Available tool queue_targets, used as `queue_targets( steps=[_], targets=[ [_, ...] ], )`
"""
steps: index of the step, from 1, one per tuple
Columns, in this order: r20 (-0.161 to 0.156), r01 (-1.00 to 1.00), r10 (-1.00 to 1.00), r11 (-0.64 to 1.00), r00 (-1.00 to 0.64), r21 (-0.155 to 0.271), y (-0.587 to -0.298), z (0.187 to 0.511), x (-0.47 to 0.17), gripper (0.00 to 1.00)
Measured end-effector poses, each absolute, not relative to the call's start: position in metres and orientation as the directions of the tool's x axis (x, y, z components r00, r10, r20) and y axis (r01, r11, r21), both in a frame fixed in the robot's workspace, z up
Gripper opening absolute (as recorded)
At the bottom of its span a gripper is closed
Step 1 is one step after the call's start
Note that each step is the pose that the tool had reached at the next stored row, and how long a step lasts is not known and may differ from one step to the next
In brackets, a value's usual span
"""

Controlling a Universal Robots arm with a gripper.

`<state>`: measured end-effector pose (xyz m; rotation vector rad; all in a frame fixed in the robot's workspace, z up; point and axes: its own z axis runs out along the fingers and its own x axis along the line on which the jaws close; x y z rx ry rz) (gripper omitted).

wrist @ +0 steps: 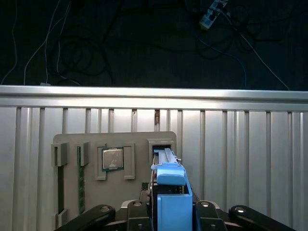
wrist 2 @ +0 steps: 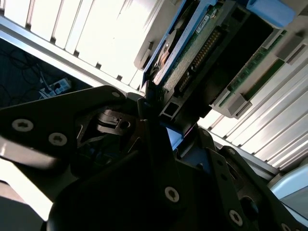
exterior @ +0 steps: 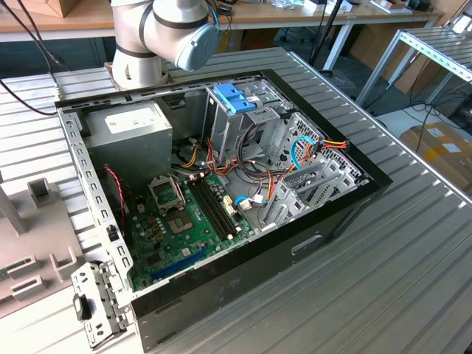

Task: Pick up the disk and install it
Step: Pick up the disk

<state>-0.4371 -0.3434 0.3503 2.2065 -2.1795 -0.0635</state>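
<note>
The disk (wrist: pixel 169 180) is held in my gripper above a grey parts holder (wrist: pixel 139 139), its blue rails and blue end tab facing the first wrist view. My gripper (wrist: pixel 171 208) straddles it, with a dark finger pressed against each side, and is shut on the disk. In the second wrist view the disk (wrist 2: pixel 192 57) shows its green circuit board and connector, and a black finger (wrist 2: pixel 155 144) lies along its edge. The open computer case (exterior: pixel 221 295) lies on the slatted table, and the arm's base (exterior: pixel 158 37) stands behind it.
The holder carries a processor chip (wrist: pixel 112 159) and memory sticks (wrist: pixel 81 178). The slatted table's edge (wrist: pixel 154 94) runs just beyond the holder, with cables on the dark floor past it. Inside the case are a motherboard (exterior: pixel 184 221), a power supply (exterior: pixel 133 136) and a pale-blue latch (exterior: pixel 234 97).
</note>
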Motion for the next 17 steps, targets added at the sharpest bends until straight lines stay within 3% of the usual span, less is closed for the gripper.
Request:
queue_targets(
  steps=[17],
  targets=[
    [-0.001,-0.998,-1.000,-0.012,0.012,0.057,-0.343,0.367,-0.437,0.37]
  ],
)
